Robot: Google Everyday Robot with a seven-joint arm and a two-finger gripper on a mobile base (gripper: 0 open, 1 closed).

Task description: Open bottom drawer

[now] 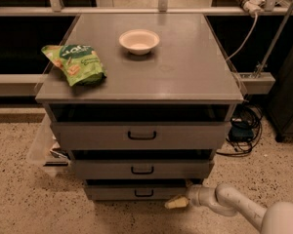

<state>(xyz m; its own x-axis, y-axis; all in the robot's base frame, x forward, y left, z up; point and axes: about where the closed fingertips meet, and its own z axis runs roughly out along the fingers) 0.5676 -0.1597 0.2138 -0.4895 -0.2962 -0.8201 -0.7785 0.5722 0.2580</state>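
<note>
We see the bottom drawer [112,193] lowest in the grey cabinet [195,77], under the middle drawer [185,170] and the wider top drawer [185,136]. Its front is the narrowest of the three, and its small black loop handle [144,193] sits at the middle. The gripper [177,203] is low near the speckled floor [19,204], just beside the right end of the bottom drawer's front and right of the handle. The claw is fully open, but we cannot tell whether it touches the drawer, and we see nothing in it. The white arm [234,206] reaches in from the lower right. On the tabletop a white bowl [139,41] stands near the back edge, and a green snack bag [74,63] lies along the left edge toward the front left corner.
</note>
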